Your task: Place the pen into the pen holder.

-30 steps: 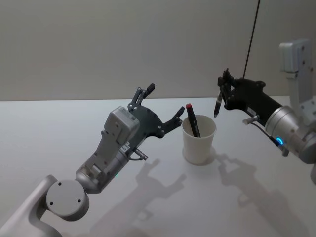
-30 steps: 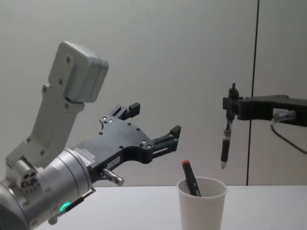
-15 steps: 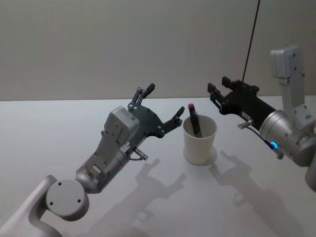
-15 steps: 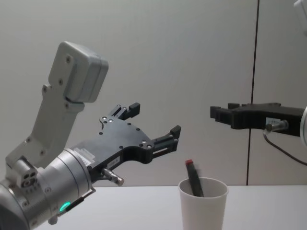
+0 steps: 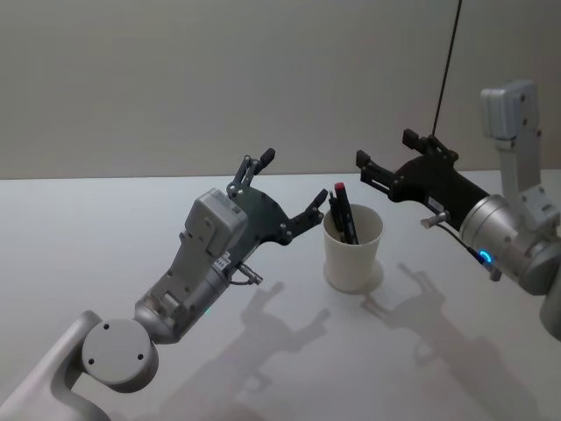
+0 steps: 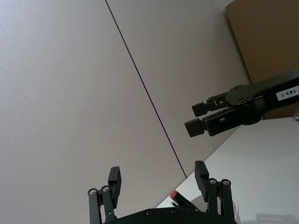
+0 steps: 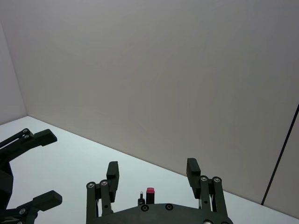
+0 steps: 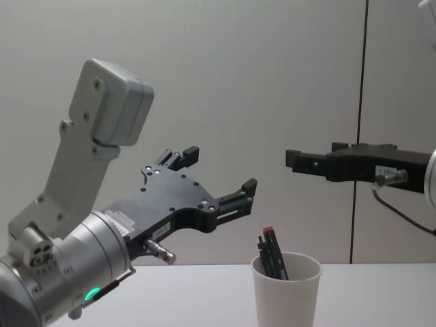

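Observation:
The pen holder (image 5: pixel 353 254) is a white paper cup standing on the table, also in the chest view (image 8: pixel 286 293). Two pens lean inside it: a dark pen (image 5: pixel 335 213) (image 8: pixel 263 250) and a red-capped pen (image 5: pixel 344 213) (image 8: pixel 274 253). My right gripper (image 5: pixel 384 149) (image 8: pixel 315 153) hovers open and empty above and to the right of the cup. In its wrist view (image 7: pixel 152 168) the red cap (image 7: pixel 150 191) shows between the fingers. My left gripper (image 5: pixel 293 178) (image 8: pixel 220 167) (image 6: pixel 158 172) is held open and empty, raised left of the cup.
The white table (image 5: pixel 105 228) stretches left and in front of the cup. A grey wall stands behind, with a thin dark vertical line (image 5: pixel 447 70) on the right. The left forearm (image 5: pixel 197 272) lies low across the table's left middle.
The right gripper, which was shut on the dark pen to the cup's right, has opened and moved left. The dark pen now stands in the cup beside the red-capped one.

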Available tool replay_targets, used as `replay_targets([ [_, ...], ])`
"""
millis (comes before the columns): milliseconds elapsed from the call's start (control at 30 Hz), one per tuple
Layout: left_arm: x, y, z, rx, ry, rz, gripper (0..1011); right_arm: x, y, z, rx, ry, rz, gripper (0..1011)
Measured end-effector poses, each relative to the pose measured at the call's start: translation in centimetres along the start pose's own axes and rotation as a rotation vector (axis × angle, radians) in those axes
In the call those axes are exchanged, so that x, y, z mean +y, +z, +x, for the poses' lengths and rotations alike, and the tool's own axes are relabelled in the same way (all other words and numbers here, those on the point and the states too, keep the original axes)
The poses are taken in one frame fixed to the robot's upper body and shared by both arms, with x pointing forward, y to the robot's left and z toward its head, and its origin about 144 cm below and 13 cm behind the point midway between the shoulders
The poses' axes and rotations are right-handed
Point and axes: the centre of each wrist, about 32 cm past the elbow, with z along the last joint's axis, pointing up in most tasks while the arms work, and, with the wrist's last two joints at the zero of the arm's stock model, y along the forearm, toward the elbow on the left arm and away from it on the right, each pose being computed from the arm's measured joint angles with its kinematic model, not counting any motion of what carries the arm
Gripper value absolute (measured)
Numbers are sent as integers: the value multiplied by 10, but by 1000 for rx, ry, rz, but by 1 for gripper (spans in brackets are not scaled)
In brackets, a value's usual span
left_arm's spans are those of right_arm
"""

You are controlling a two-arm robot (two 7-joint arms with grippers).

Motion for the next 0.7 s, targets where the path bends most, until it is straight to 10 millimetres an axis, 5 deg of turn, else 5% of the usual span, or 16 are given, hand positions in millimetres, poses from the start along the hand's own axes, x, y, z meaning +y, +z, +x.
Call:
replay_targets([
  [167,0,0,0,0,0,0,1004,0,0,1,3,1,7,997],
  [700,0,0,0,0,0,0,1004,-2,1,2,6,2,19,1001],
])
